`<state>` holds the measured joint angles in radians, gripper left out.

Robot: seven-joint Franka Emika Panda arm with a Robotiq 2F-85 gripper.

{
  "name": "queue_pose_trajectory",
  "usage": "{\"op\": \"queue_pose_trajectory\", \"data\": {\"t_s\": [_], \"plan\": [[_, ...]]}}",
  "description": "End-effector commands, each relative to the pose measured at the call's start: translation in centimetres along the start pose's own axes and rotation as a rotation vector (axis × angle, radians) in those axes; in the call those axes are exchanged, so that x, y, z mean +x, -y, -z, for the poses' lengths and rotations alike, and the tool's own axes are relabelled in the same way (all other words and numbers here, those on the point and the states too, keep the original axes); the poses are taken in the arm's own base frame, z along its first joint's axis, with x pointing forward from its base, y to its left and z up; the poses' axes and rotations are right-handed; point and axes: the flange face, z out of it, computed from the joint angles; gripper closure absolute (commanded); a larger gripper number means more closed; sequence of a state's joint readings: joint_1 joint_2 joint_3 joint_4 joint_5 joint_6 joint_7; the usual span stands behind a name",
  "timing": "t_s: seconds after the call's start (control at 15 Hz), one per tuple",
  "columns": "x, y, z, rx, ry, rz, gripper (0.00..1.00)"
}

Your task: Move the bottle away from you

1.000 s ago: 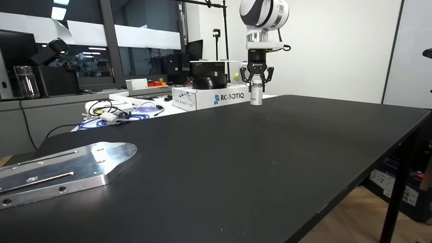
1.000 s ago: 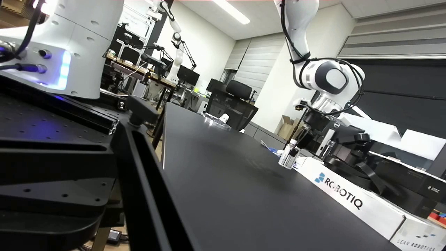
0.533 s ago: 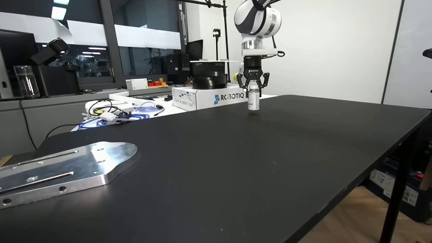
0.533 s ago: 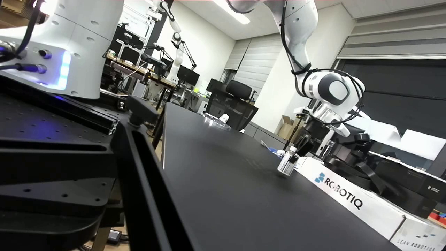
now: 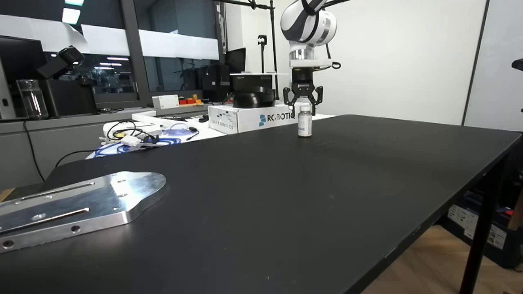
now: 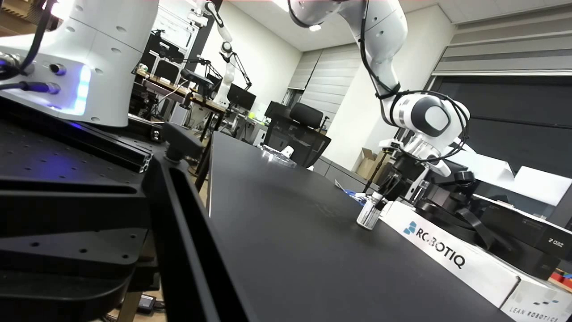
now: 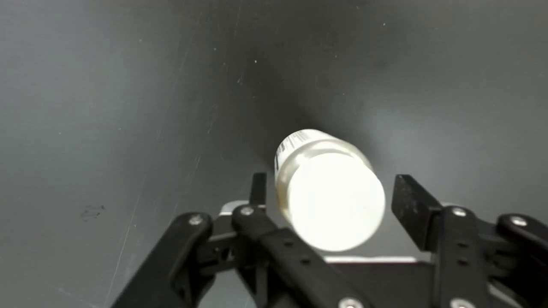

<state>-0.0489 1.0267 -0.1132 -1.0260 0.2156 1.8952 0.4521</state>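
Observation:
The small white bottle stands upright on the black table (image 5: 261,196), with a white cap and printed label. It shows in both exterior views (image 5: 305,124) (image 6: 368,216) and in the wrist view (image 7: 336,201), where its cap is bright white. My gripper (image 5: 303,111) is right above and around its upper part, also in the wrist view (image 7: 330,192). The fingers are open on either side of the cap, with a visible gap on each side in the wrist view. The lower part of the bottle is partly hidden by the cap there.
A white box with ROBOTIQ lettering (image 5: 261,119) lies along the table edge beside the bottle, also in an exterior view (image 6: 447,257). A shiny metal plate (image 5: 81,200) lies on the table. Cables (image 5: 135,141) lie beyond the table's edge. The robot base (image 6: 85,62) stands at one end.
The gripper and bottle have come down, and the bottle, held above the table earlier, now stands on it. They also shifted slightly toward the table's middle. The fingers have opened from the bottle.

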Motion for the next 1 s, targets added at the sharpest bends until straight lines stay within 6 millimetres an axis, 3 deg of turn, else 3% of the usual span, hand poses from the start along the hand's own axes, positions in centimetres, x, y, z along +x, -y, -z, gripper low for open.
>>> {"op": "queue_pose_trajectory", "data": {"t_s": [0.0, 0.53, 0.67, 0.73, 0.93], "plan": [[0.2, 0.4, 2.5, 0.010, -0.009, -0.031, 0.00], [-1.7, 0.0, 7.6, 0.035, -0.051, -0.023, 0.00], [-2.2, -0.9, 7.5, 0.014, -0.030, -0.027, 0.00], [-1.0, 0.1, 7.0, 0.038, -0.053, 0.002, 0.00], [-1.6, -0.5, 6.9, 0.029, -0.035, -0.005, 0.00]]}}
